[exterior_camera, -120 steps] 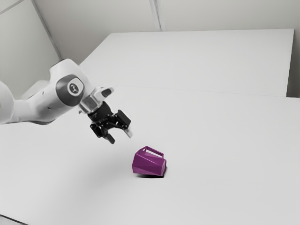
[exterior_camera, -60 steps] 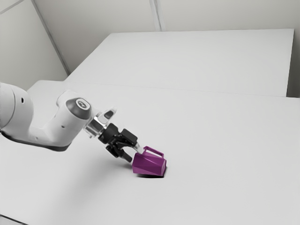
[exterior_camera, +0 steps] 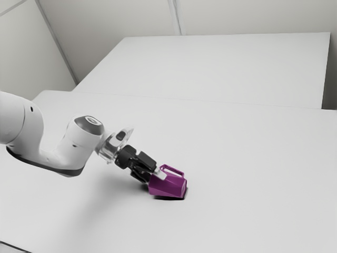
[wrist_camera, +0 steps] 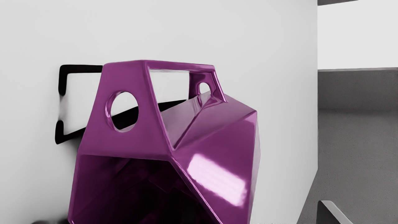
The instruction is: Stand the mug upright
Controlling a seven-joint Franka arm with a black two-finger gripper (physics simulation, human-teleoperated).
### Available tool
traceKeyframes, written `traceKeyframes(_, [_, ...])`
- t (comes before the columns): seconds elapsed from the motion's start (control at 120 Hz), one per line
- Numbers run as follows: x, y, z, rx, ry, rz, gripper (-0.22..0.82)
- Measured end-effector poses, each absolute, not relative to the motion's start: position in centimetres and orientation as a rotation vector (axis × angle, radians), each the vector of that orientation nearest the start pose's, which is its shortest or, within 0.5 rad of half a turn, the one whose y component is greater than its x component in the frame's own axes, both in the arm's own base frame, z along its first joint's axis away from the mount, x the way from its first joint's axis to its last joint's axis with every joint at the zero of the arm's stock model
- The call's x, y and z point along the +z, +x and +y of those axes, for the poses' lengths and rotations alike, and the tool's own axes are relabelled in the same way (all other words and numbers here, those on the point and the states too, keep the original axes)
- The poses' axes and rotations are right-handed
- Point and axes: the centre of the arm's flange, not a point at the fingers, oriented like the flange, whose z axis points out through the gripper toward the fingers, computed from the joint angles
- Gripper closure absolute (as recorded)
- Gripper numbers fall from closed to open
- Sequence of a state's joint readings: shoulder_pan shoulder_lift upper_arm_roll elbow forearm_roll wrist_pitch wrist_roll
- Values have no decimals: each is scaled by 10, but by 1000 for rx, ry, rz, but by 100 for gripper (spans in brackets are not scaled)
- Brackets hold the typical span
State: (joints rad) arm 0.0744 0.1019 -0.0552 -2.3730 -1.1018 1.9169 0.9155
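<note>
Purple mug (exterior_camera: 171, 186), on its side; stage: grasp alignment.
Lies on the tabletop (exterior_camera: 242, 174), mouth toward your spread pincer (exterior_camera: 152, 178) at the exterior view's left. Next, you likely need to pinch its wall, then rotate the mouth upward.

The arm (exterior_camera: 73, 150) slants downward, its fingers (exterior_camera: 160, 173) apart.

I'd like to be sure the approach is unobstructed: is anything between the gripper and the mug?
Nothing visible is. In the exterior view, the gripper is right at the tipped mug. In the wrist view, the mug's open mouth faces the gripper, with no other object between them.
</note>
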Motion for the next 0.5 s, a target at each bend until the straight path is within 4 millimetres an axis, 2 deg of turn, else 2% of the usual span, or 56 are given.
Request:
traceKeyframes(0.25, [277, 465, -56, -17, 2071, -255, 61])
traceKeyframes(0.35, [278, 465, -58, -9, 2062, -278, 69])
traceKeyframes(0.5, [282, 465, -60, 8, 2055, -312, 75])
